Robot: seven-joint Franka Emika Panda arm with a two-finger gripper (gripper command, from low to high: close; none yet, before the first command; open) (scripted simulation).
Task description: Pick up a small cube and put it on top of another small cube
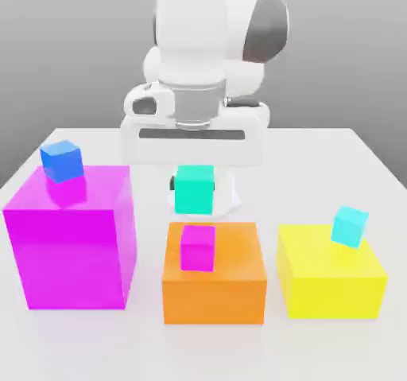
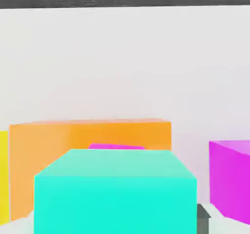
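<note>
The pincer [image 1: 195,190] is clenched on the teal cube [image 1: 195,189], holding it in the air behind the orange box [image 1: 214,280], where the pink cube [image 1: 197,247] sits on top. The pick-up looks done; what is left is carrying the teal cube over the pink cube, lowering it and letting go. The 2 blue cubes sit untouched on the side boxes.

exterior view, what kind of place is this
Likely a simulated tabletop test scene: a bare white table, flat-coloured magenta box, orange box and yellow box, plain grey backdrop.
</note>
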